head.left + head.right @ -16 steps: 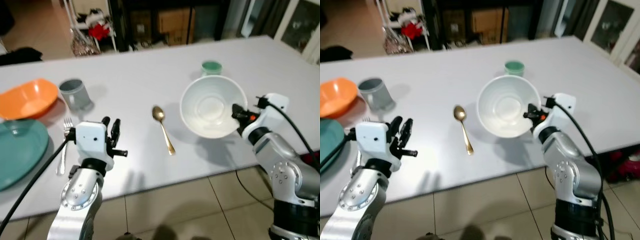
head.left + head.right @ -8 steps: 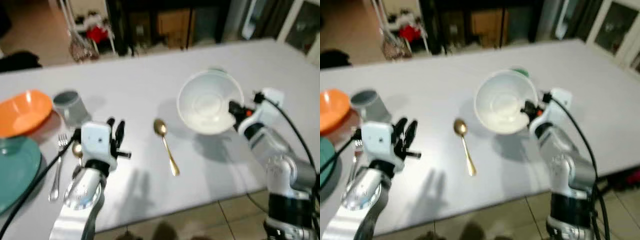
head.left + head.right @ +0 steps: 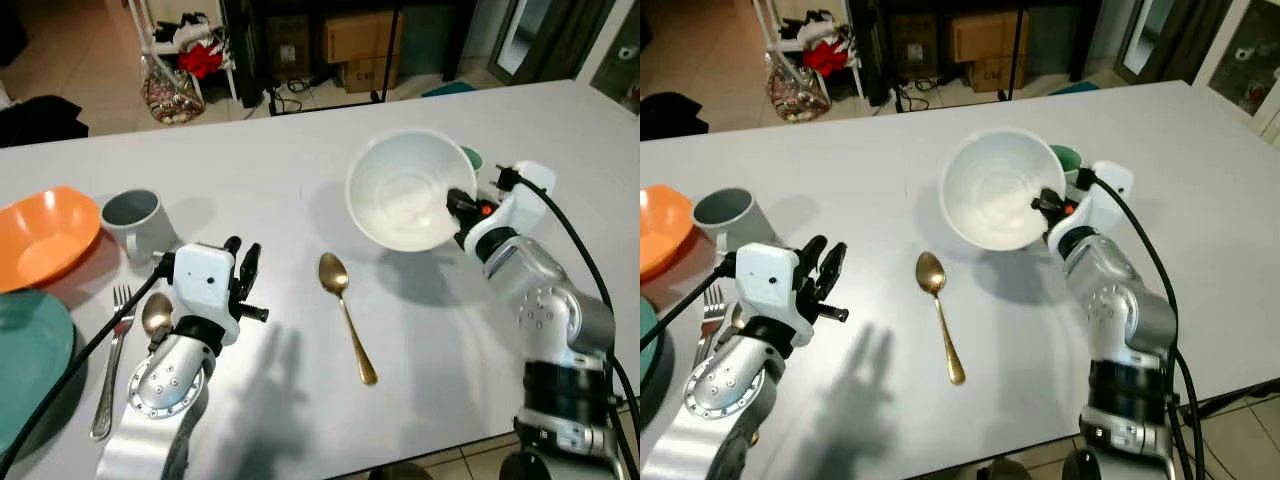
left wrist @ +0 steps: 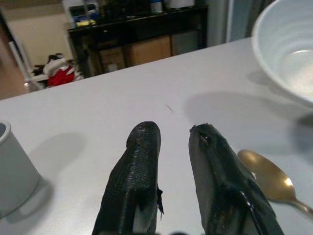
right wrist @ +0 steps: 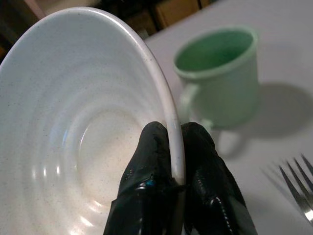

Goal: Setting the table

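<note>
Now our right gripper [image 5: 168,169] has its two black fingers pinched on the rim of the white bowl [image 3: 405,195], one pad inside and one outside, and the bowl hangs tilted above the table [image 3: 300,160] with its shadow cast below it. Over the last second the bowl has travelled away from us, toward twelve o'clock, so that it now overlaps the green mug [image 3: 1068,160], which stood clear beyond it a second ago. We judge the bowl to be mid-carry to its place setting, not yet set down.

Our left gripper [image 4: 171,147] hovers over the table with its fingers a little apart and nothing between them; it is moving, at much the same height as a second ago.

Outward from there, the gold spoon [image 3: 345,310] lies between the two arms, bowl end toward twelve o'clock. At our nine o'clock stand the grey cup [image 3: 130,215], the orange bowl [image 3: 45,235], the teal plate [image 3: 30,350], a fork [image 3: 110,360] and a second spoon [image 3: 155,312].

The right wrist view adds what the head views cannot: the exact pinch on the rim, the mug's handle just behind it, and fork tines [image 5: 296,183] on the table nearby. The left wrist view shows the small gap between our left fingers.
</note>
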Controlling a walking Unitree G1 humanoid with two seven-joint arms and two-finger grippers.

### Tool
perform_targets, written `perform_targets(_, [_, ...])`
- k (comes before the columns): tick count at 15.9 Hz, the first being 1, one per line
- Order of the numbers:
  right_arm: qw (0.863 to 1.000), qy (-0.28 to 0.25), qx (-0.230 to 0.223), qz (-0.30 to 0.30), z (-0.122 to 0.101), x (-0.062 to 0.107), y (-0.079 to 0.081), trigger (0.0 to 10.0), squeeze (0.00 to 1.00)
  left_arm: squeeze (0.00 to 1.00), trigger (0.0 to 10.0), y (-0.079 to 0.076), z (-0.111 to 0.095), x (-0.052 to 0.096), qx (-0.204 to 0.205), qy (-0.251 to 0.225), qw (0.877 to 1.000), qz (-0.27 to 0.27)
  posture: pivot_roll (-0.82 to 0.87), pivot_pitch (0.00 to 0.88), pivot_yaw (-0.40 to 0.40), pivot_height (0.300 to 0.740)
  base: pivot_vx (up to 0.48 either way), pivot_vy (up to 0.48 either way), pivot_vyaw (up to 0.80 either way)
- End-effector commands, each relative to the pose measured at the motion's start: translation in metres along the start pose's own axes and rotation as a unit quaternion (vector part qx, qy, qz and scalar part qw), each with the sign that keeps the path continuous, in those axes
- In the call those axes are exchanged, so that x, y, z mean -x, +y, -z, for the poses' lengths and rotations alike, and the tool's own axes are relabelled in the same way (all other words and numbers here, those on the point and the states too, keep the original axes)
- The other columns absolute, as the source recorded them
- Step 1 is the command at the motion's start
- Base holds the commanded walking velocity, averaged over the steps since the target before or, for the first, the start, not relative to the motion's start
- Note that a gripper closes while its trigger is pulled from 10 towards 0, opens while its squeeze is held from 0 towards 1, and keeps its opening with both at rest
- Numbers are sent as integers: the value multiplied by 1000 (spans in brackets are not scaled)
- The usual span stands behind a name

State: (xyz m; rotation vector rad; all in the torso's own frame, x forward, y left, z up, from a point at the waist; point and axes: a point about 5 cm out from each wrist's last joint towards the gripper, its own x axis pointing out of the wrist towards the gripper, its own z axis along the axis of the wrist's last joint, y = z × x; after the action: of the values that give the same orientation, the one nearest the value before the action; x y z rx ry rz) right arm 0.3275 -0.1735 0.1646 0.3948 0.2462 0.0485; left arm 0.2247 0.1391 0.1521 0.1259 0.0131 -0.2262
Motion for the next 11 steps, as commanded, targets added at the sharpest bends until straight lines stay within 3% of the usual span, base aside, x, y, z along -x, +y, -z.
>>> perform_targets(1, [999,-18,10,-32,-10,-4,15,10000,0,0,10000,-1,-4,1,1,-2,1000,21,-45,57,30,740,0,0,0])
perform_targets(7, [999,18,-39,-12,-12,-41,23,10000,0,0,10000,-11,-16,-4,-11,1,993,119,-38,78,53,740,0,0,0])
perform_targets(8, [997,41,-65,0,-9,-53,25,10000,0,0,10000,-13,-19,-5,-12,2,989,147,-32,83,55,740,0,0,0])
perform_targets(11, [991,60,-120,5,-9,-68,34,10000,0,0,10000,-11,-24,-8,-23,6,984,177,-16,98,66,740,0,0,0])
